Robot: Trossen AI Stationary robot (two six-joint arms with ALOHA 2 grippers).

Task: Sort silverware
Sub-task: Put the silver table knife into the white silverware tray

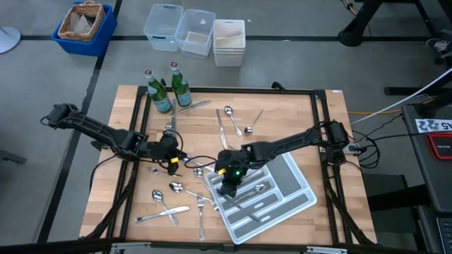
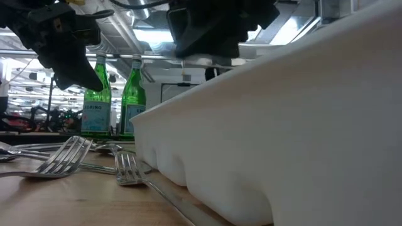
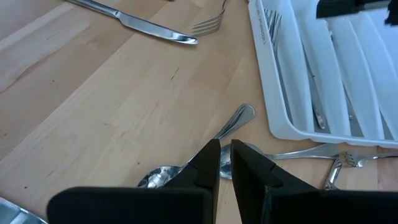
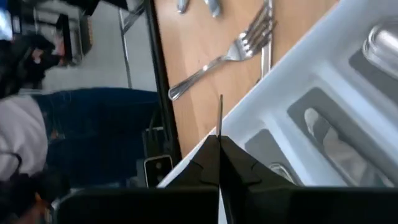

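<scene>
High view gave me the white tray (image 1: 300, 185) as my landmark, lying askew on the wooden surface (image 1: 282, 120). My right tool (image 1: 227, 185) was over the tray's far-left corner, its fingers pinched together on a thin metal piece (image 4: 220, 115) that stood up edge-on from between them in the right wrist view; I could not tell whether it was a knife or a handle. My left tool (image 1: 171, 156) sat left of the tray above the surface, fingers (image 3: 208, 165) almost together with only a narrow slit between them and nothing in it, just over a spoon (image 3: 199, 152).

The silverware (image 1: 185, 197) lay scattered left of the tray and beyond it, and a few pieces already lay in the tray's compartments. Two green bottles (image 1: 168, 89) stood well beyond the tray at the surface's far left. Off the surface I saw a blue bin (image 1: 85, 27) and three clear tubs (image 1: 195, 32) on the floor.

In the low view the tray wall (image 2: 282, 138) blocked most of the picture, with two forks (image 2: 94, 163) and the bottles visible. A person in jeans (image 4: 93, 124) stood beyond the surface edge, cut off.
</scene>
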